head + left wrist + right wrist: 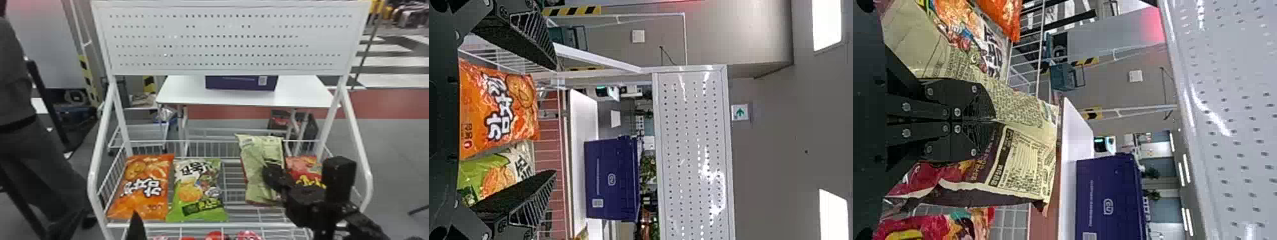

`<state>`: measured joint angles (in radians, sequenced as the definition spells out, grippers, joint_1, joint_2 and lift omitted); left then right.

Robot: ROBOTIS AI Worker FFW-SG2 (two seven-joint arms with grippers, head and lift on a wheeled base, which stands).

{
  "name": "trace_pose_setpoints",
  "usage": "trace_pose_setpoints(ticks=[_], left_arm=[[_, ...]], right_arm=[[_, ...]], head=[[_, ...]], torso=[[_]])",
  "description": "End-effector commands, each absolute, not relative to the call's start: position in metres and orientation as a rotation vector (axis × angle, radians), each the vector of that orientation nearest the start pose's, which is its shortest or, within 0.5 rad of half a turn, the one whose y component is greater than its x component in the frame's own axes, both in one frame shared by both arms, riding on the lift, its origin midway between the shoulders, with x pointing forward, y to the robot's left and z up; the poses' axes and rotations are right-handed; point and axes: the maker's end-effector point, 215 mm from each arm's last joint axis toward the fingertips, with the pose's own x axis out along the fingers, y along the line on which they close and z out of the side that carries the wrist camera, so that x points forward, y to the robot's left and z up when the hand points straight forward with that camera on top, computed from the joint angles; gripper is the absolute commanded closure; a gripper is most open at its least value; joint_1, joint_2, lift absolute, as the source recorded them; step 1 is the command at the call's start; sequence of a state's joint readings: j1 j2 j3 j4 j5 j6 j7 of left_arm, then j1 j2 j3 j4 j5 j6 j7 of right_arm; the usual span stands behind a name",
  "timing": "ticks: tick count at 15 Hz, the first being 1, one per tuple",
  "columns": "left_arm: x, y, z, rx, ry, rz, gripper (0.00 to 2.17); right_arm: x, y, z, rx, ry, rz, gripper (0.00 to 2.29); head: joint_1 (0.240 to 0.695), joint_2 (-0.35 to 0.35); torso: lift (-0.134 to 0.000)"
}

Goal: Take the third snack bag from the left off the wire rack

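Right gripper (989, 121) clamped on the pale green snack bag (260, 166), just above the wire rack (233, 180).

I see my flat black fingers pressed tight together on the crinkled, matte film at the bag's near right edge, with only the pouch between them. That arm comes in from the near right, its blocky wrist standing upright over the glossy red bag (303, 170). The pale pouch is third from the left, held lengthwise above thin white wires, its far end up by the rear rail. Left of it, a shiny orange bag (142, 188) and a bright green bag (196, 191) lie flat, side by side. My left gripper (554, 117) sits low at the near left, its ribbed fingers spread wide and holding nothing.
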<state>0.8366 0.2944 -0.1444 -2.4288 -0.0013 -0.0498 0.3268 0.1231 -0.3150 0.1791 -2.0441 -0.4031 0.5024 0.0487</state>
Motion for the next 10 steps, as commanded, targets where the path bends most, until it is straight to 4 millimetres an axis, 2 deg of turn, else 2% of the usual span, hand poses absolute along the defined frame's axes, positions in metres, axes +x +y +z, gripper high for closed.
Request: trace_pose_setpoints(ticks=[1, 2, 4, 8, 10], left_arm=[[0.353, 0.209, -0.249, 0.071, -0.065, 0.013, 0.15], [0.353, 0.209, -0.249, 0.070, -0.065, 0.014, 0.15], [0.354, 0.210, -0.250, 0.072, -0.066, 0.015, 0.15], [0.359, 0.212, -0.252, 0.074, -0.061, 0.012, 0.15], [0.360, 0.214, -0.252, 0.075, -0.062, 0.012, 0.15]], right_arm=[[0.485, -0.159, -0.318, 0.045, 0.236, 0.373, 2.24], [0.470, -0.173, -0.322, 0.043, 0.240, 0.351, 2.24], [0.443, -0.215, -0.317, 0.038, 0.190, 0.289, 2.24], [0.413, -0.277, -0.294, 0.075, 0.085, 0.194, 2.24], [0.406, -0.295, -0.298, 0.077, 0.099, 0.165, 2.24]], head=[[0.499, 0.000], [0.499, 0.000], [0.499, 0.000], [0.499, 0.000], [0.499, 0.000]], torso=[[0.000], [0.000], [0.000], [0.000], [0.000]])
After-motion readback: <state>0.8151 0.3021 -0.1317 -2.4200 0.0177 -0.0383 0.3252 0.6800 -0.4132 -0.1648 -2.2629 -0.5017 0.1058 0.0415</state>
